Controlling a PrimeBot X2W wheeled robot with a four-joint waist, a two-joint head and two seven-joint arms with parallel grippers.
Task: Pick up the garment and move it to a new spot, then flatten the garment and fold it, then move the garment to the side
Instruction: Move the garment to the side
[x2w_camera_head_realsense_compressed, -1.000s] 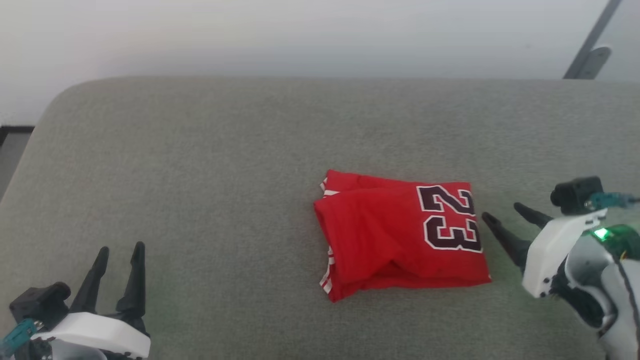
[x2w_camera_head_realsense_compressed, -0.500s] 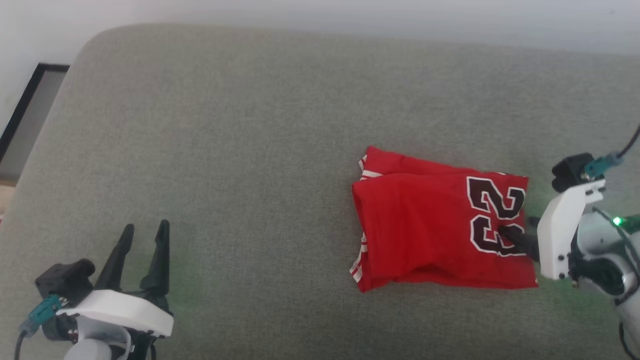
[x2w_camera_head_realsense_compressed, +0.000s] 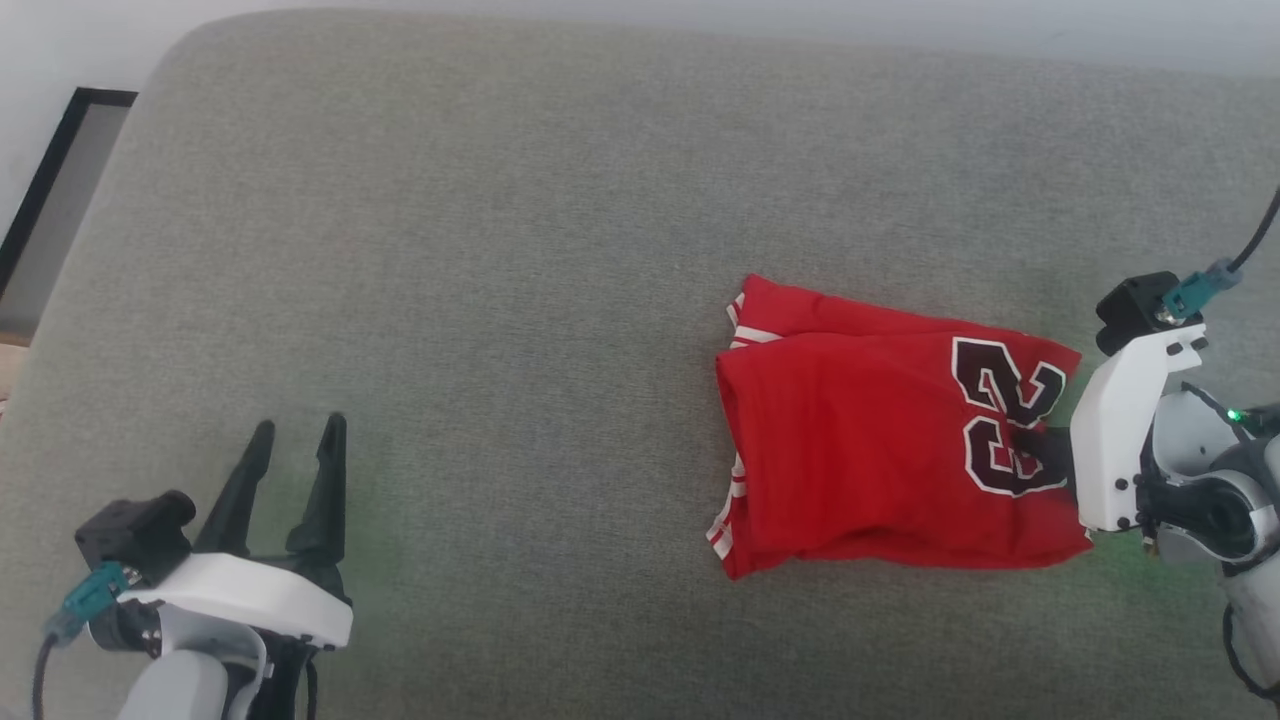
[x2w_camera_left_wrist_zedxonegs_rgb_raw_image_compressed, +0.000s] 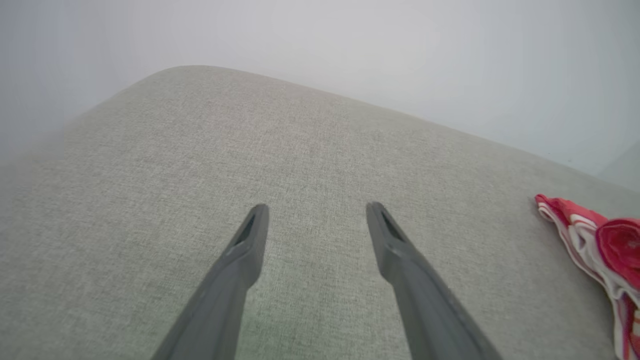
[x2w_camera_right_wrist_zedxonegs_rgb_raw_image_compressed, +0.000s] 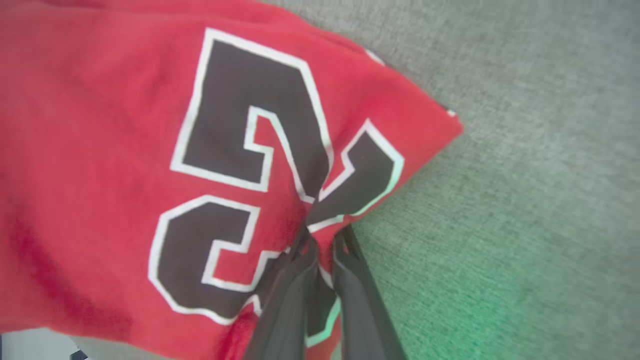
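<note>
**Item 1: garment** (x2w_camera_head_realsense_compressed: 880, 450). Red jersey, folded into a rough rectangle, lying right of centre on the grey upholstered surface (x2w_camera_head_realsense_compressed: 500, 250). White-striped trim runs along its left edge. Writing: the number "23" (x2w_camera_head_realsense_compressed: 1005, 415), black with a white outline, at the right end and turned sideways in the head view. No other lettering or brand can be read.

**Item 2: right gripper** (x2w_camera_head_realsense_compressed: 1040, 455). At the garment's right edge, jaws clenched on the cloth. The right wrist view gives the pinch up close: the right gripper (x2w_camera_right_wrist_zedxonegs_rgb_raw_image_compressed: 322, 235) has its tips nearly together, with a fold of the garment (x2w_camera_right_wrist_zedxonegs_rgb_raw_image_compressed: 100, 150) between them. The number (x2w_camera_right_wrist_zedxonegs_rgb_raw_image_compressed: 260, 170) puckers toward the tips. A green glow lies on the surface beside it.

**Item 3: left gripper** (x2w_camera_head_realsense_compressed: 298, 425). At the lower left, well apart from the garment, jaws released and spread wide over bare upholstery. The left wrist view shows the left gripper (x2w_camera_left_wrist_zedxonegs_rgb_raw_image_compressed: 316, 207) empty. The garment's (x2w_camera_left_wrist_zedxonegs_rgb_raw_image_compressed: 600, 240) layered red and white edge is at that view's right margin.

**Item 4: dark-framed panel** (x2w_camera_head_realsense_compressed: 60, 180). Beyond the surface's far left corner.
</note>
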